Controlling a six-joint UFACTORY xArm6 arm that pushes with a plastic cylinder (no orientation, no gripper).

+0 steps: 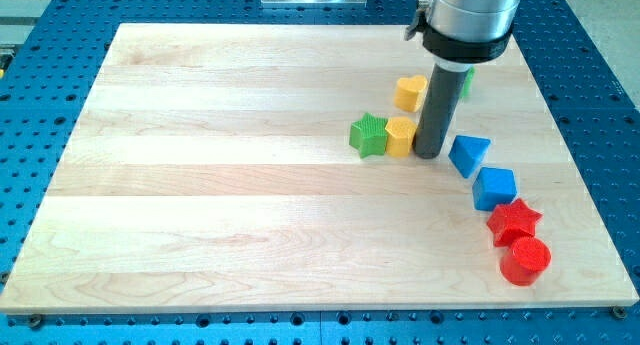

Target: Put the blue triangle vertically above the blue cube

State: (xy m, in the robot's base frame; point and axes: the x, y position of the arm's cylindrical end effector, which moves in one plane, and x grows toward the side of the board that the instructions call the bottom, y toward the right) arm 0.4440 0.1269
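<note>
My tip [429,153] rests on the counter [220,185] in the upper right of the frame. My tool is a plain dark rod, so it has nothing to open or close and it grips nothing.

The tip stands just beside the yellow block [401,137], on that block's right; whether they touch I cannot tell. The green star [369,135] sits against the yellow block's left side. A yellow heart [411,92] lies just above them, left of the rod. A green block [467,80] peeks out behind the rod at the upper right; its shape is hidden.

The blue triangle [469,154] lies right of my tip, near it but apart. The blue cube [494,188] sits just below and to the right of the triangle, their corners close or touching. So the triangle is above the cube in the frame, but offset to the left.

Further down the right side, the red star [515,222] lies just beneath the cube, and the red cylinder [525,261] sits right below the star, near the counter's lower right corner.
</note>
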